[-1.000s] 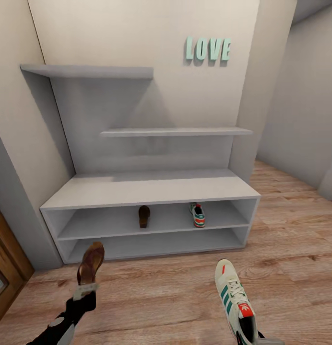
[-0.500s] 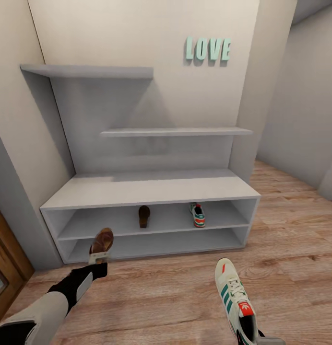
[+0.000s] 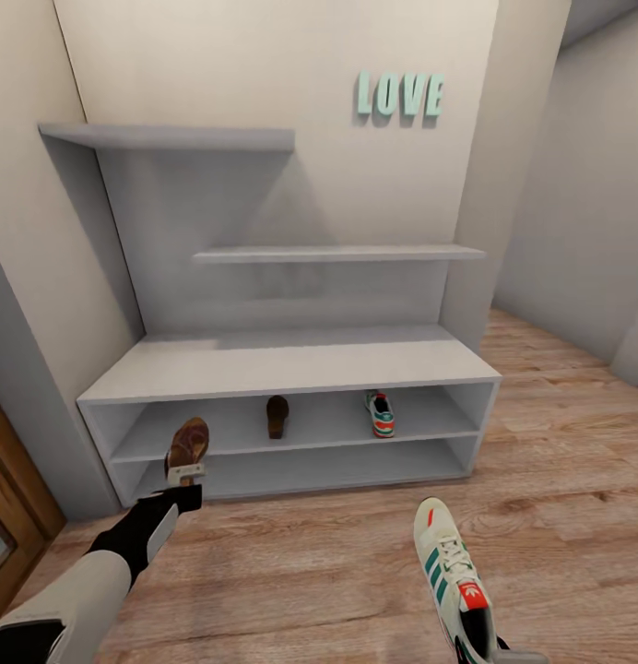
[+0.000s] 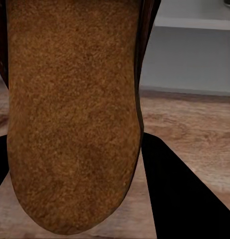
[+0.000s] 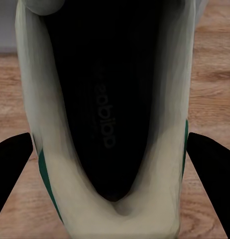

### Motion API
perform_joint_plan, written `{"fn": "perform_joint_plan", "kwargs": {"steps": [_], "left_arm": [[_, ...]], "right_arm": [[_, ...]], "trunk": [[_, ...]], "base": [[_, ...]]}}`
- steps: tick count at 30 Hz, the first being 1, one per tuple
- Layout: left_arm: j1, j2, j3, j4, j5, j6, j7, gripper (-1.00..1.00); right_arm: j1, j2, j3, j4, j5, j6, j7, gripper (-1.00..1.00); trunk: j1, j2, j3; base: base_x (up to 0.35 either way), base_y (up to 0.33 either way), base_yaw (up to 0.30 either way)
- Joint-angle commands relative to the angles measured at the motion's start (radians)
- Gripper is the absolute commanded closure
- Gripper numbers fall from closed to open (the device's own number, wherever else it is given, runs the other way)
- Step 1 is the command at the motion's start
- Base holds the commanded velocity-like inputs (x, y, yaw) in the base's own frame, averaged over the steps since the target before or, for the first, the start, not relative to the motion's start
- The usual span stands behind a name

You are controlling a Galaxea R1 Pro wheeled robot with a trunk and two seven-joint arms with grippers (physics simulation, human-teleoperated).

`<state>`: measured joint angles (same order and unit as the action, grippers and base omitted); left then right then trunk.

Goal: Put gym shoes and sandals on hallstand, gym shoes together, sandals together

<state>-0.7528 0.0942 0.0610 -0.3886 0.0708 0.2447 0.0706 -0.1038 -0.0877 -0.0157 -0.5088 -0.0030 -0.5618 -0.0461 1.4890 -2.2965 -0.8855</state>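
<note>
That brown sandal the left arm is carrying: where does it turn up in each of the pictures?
Head view: the held sandal is lower left, before the rack's shelves.
Left wrist view: its footbed looms close, between the dark fingers.
Right wrist view: not in it.
Shared landmark: the wood floor.

Teal LOVE letters (image 3: 399, 94), wooden door (image 3: 10, 526)

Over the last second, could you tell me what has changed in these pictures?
The left gripper carried its sandal forward and up, from over the floor to in front of the hallstand's upper open shelf. The right gripper's gym shoe and the shelved sandal and sneaker stayed put.
</note>
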Motion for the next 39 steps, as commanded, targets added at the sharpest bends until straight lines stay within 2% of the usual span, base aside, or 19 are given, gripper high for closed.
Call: {"fn": "perform_joint_plan", "kwargs": {"steps": [1,3,6,12,17,20,31,39], "left_arm": [[-0.002,0.0,0.001,-0.004,0.004,0.008,0.002,1.0],[-0.006,-0.001,0.001,-0.006,0.004,0.015,0.002,1.0],[-0.015,-0.01,0.001,-0.018,0.004,0.077,0.001,1.0],[-0.014,-0.016,0.0,-0.022,0.003,0.089,0.0,1.0],[-0.014,-0.015,0.0,-0.022,0.002,0.091,0.0,1.0],[-0.014,-0.014,0.0,-0.022,0.002,0.091,0.001,1.0],[-0.007,-0.013,-0.001,-0.022,0.0,0.09,0.006,1.0],[-0.003,-0.008,-0.003,-0.021,-0.001,0.089,0.009,1.0]], "right_arm": [[-0.001,0.0,0.001,0.001,0.0,-0.003,-0.003,1.0],[-0.001,0.0,0.001,0.001,0.0,-0.003,-0.003,1.0],[-0.001,-0.001,0.0,0.001,-0.001,-0.003,-0.003,1.0],[-0.001,-0.001,0.0,0.001,-0.002,-0.002,-0.003,1.0],[-0.001,0.0,-0.043,0.0,-0.002,-0.001,-0.002,1.0],[-0.001,0.0,-0.056,0.0,-0.002,-0.001,-0.002,1.0],[-0.001,0.0,-0.059,-0.006,0.002,-0.002,0.0,1.0],[-0.001,0.0,-0.059,-0.005,0.003,-0.003,0.001,1.0]], "trunk": [[0.004,-0.007,-0.004],[0.011,-0.021,-0.012],[0.023,-0.042,-0.026],[0.046,-0.084,-0.054],[0.065,-0.119,-0.075],[0.076,-0.14,-0.087],[0.076,-0.14,-0.09],[0.076,-0.14,-0.09]], "base": [[0.0,0.0,0.0],[0.0,0.0,0.0],[0.0,0.0,0.0],[0.0,0.0,-0.066],[0.0,0.0,-0.214],[0.0,0.0,-0.228],[0.01,0.0,-0.082],[0.264,0.0,-0.001]]}}
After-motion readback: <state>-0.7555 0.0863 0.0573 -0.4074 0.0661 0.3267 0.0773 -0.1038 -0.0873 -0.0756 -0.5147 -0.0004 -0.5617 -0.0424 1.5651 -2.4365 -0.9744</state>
